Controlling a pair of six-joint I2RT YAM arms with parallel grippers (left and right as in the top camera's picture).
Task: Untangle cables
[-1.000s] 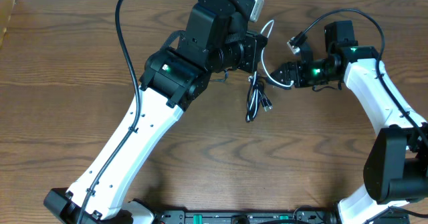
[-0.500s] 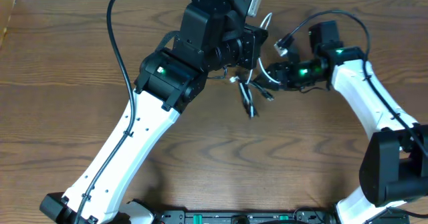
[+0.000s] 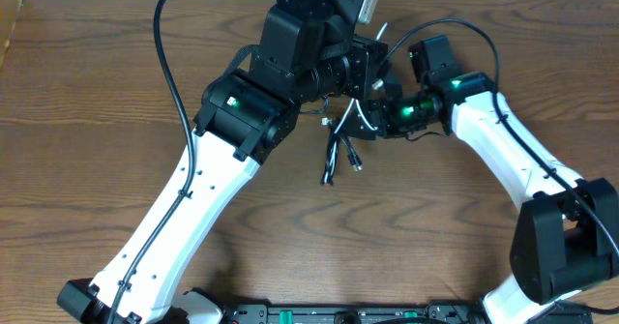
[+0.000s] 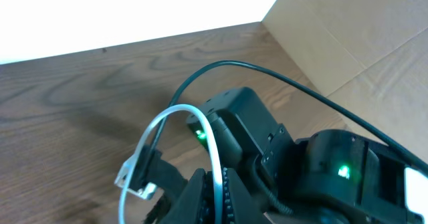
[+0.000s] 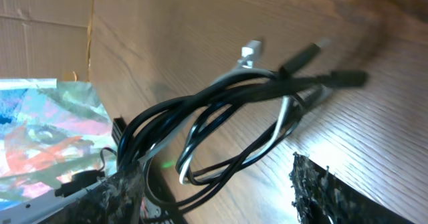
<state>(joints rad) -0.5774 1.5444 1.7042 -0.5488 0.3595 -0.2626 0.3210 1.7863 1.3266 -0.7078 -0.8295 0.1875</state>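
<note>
My left gripper point(image 3: 372, 77) is shut on the white cable point(image 4: 210, 144); in the left wrist view the cord runs between the closed jaws point(image 4: 215, 194) and loops up and back down out of view. The black cable point(image 3: 335, 152) hangs tangled with the white one below the grippers, with plug ends near the table. My right gripper point(image 3: 377, 111) is well below the left one. In the right wrist view its jaws point(image 5: 224, 190) are wide open, with loops of the black cable point(image 5: 221, 97) and the white cable point(image 5: 289, 117) lying between the fingers.
A thick black arm cable point(image 3: 169, 44) arcs over the left arm. A cardboard panel point(image 4: 361, 57) stands at the table's edge. A colourful printed sheet point(image 5: 40, 130) shows at the left of the right wrist view. Wooden table point(image 3: 97, 92) all around.
My right gripper has moved left, well below the left gripper. The hanging cable bundle has swung down and to the left. My left gripper has stayed shut on the white cable.
</note>
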